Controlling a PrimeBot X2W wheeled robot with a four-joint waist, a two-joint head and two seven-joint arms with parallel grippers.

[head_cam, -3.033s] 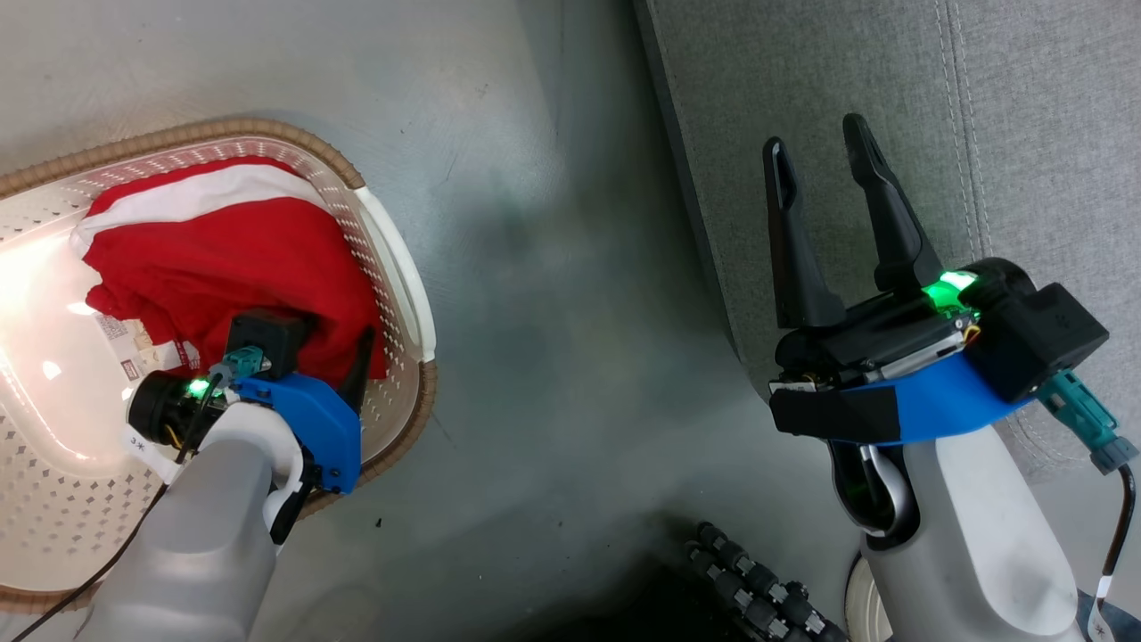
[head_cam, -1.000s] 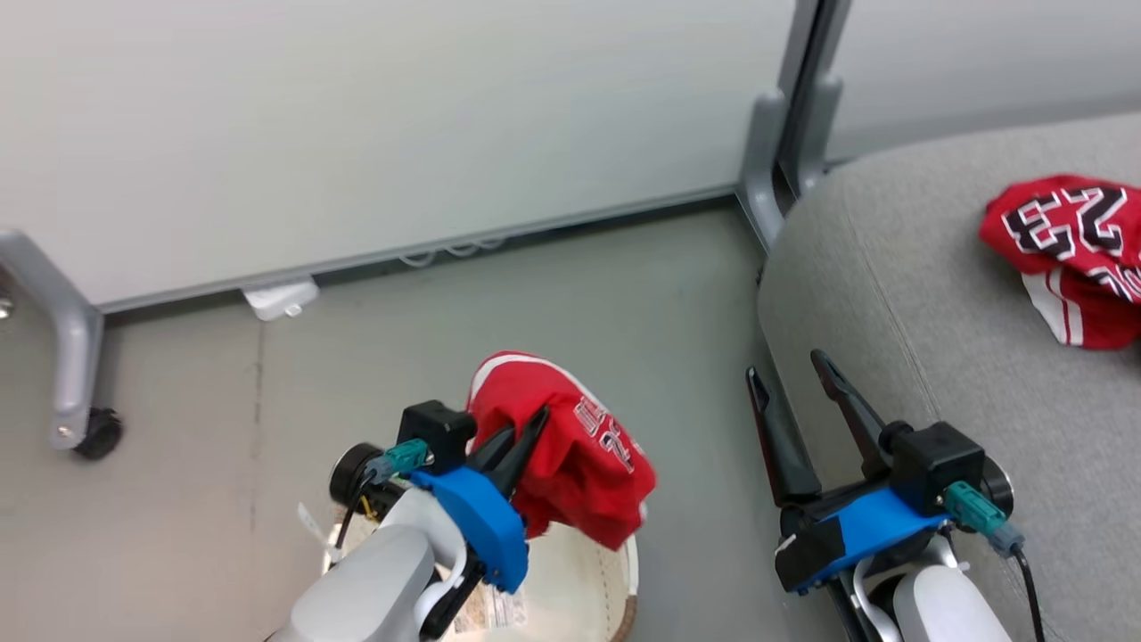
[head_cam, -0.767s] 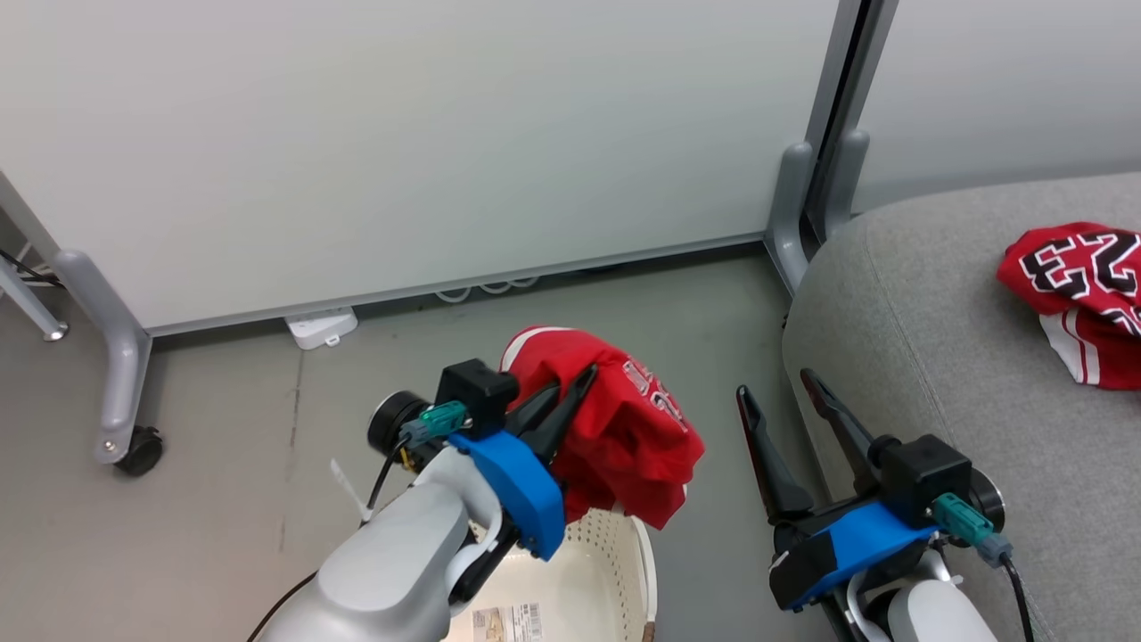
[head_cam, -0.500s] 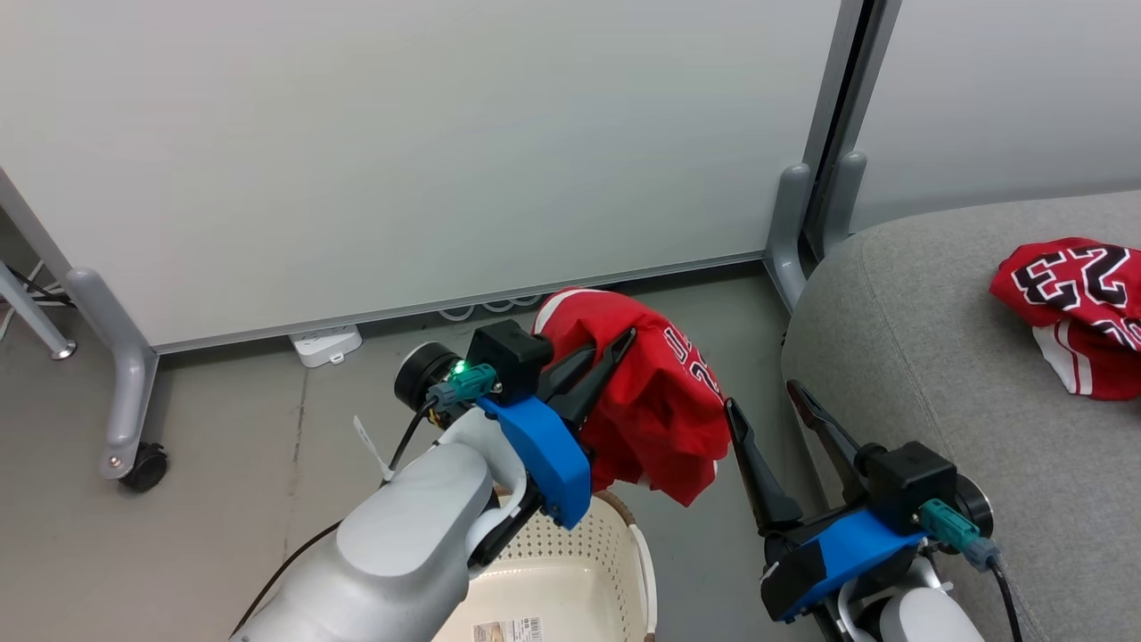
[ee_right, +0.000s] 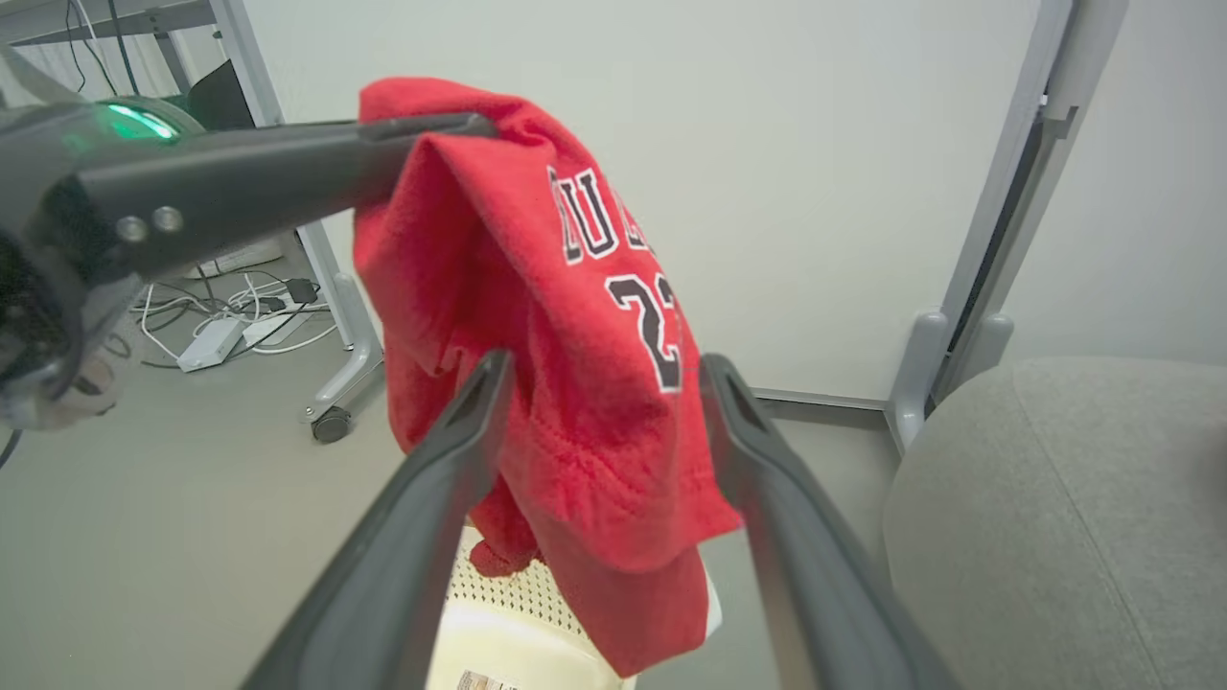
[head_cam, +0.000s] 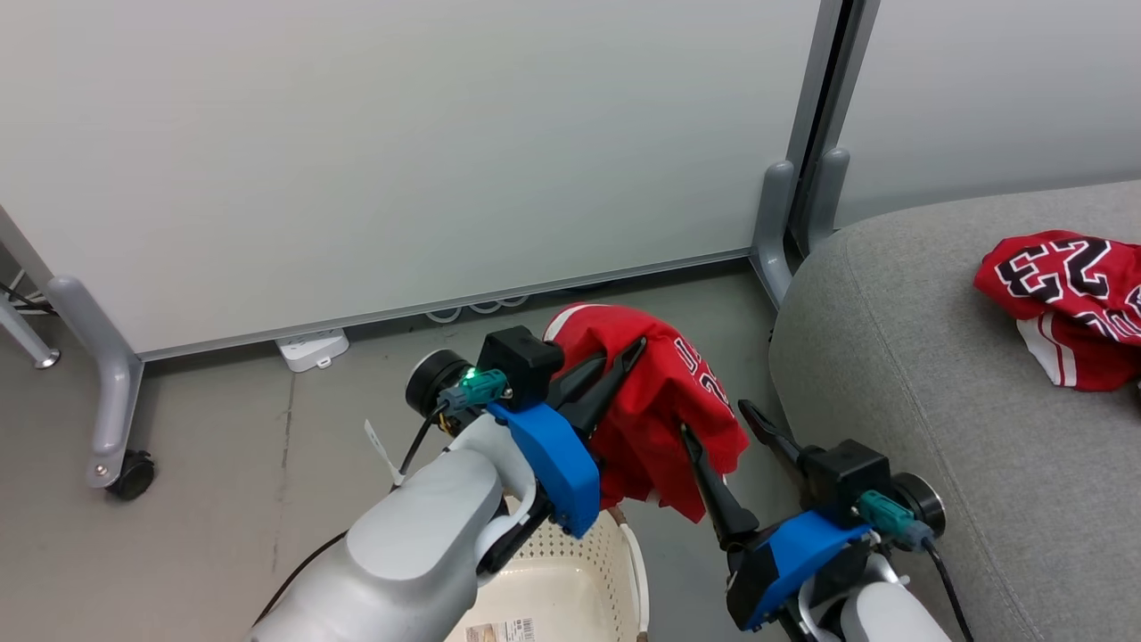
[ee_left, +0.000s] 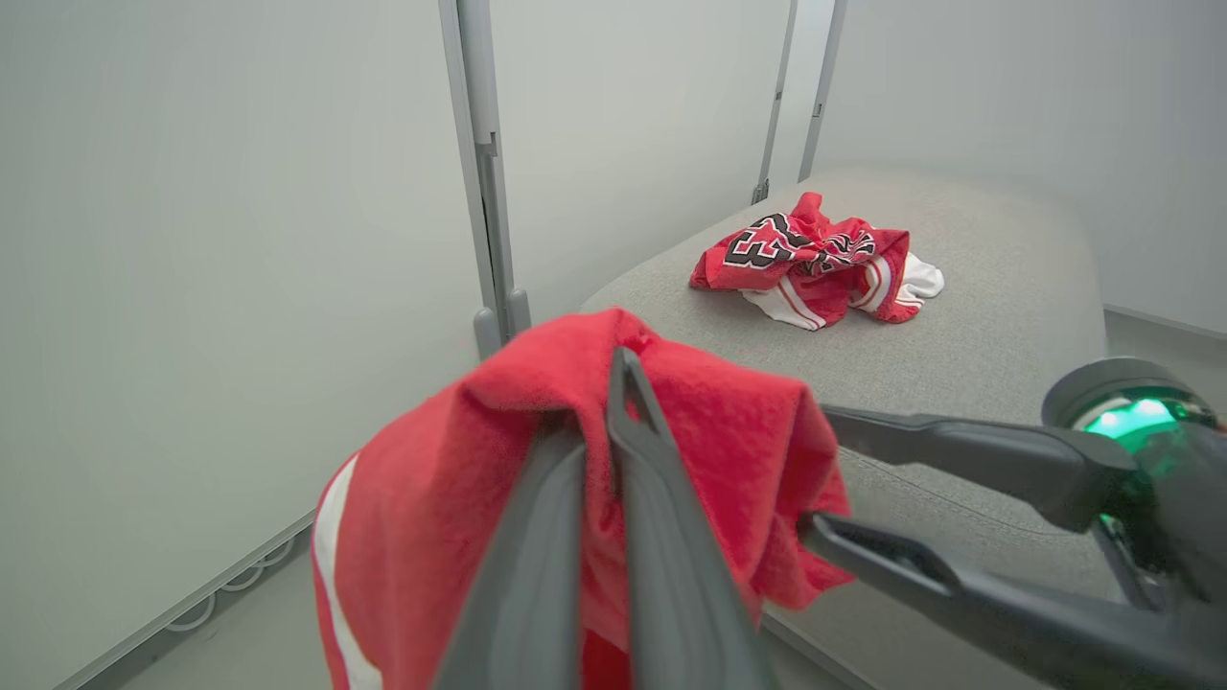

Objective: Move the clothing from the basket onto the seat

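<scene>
My left gripper (head_cam: pixel 631 348) is shut on a red piece of clothing (head_cam: pixel 664 401) and holds it in the air above the basket (head_cam: pixel 615 571). The fabric hangs bunched from the fingertips (ee_left: pixel 621 369), its black numerals facing the right wrist camera (ee_right: pixel 652 326). Just right of it, my right gripper (head_cam: pixel 716 417) is open, and the hanging cloth lies between its spread fingertips (ee_right: pixel 606 362) without being pinched. Another red piece of clothing (head_cam: pixel 1061 303) lies crumpled on the grey seat (head_cam: pixel 936 428), also seen from the left wrist (ee_left: pixel 815 268).
White partition panels stand behind on grey metal legs, one with a caster (head_cam: pixel 134 474). A white power strip (head_cam: pixel 312 349) and cables lie on the grey floor by the wall. The seat's rounded edge (ee_right: pixel 920 498) is close to my right arm.
The left gripper has lifted the clothing out of the basket and carried it up and rightward. The right gripper has swung left until its open fingers reach the hanging cloth. The head camera has tilted up.
</scene>
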